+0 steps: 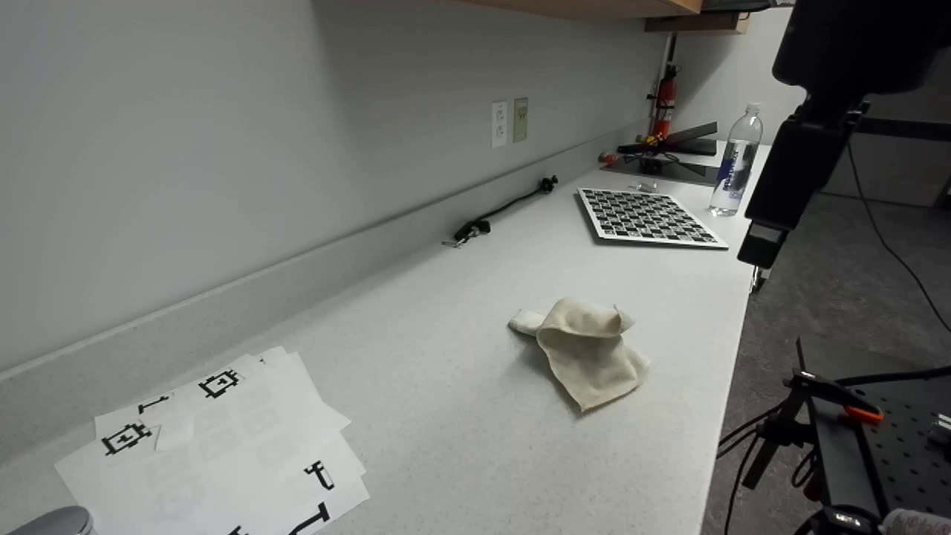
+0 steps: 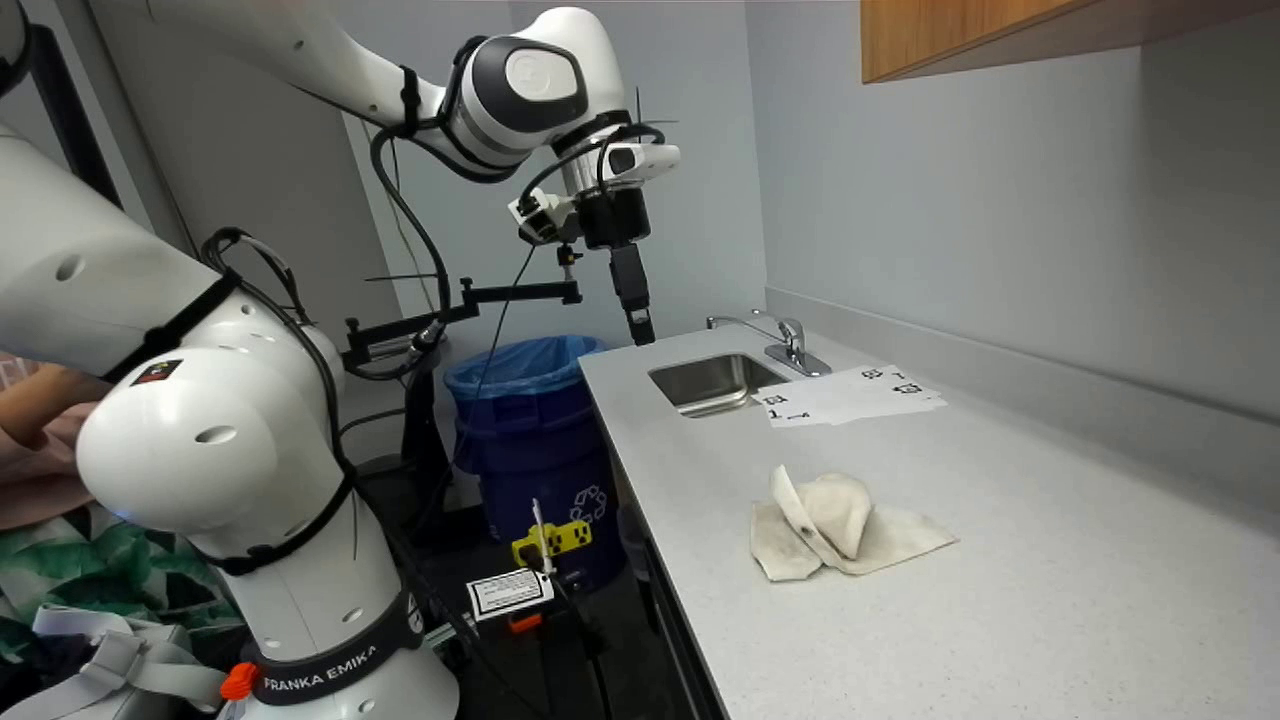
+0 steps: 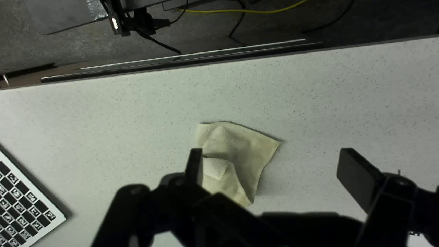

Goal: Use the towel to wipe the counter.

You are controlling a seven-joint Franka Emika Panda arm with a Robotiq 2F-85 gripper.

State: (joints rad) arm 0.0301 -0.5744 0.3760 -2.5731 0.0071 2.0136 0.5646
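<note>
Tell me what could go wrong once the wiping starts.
The towel lies bunched, so the open end effector might catch only one fold and lose it. A wide wipe could push the papers on the counter out of place. In the opposite direction, it might nudge the board.

Apparently a lab: robot arm (image 2: 205,435), checkered board (image 1: 648,216), counter (image 2: 1000,610) with sink (image 2: 716,382)
</note>
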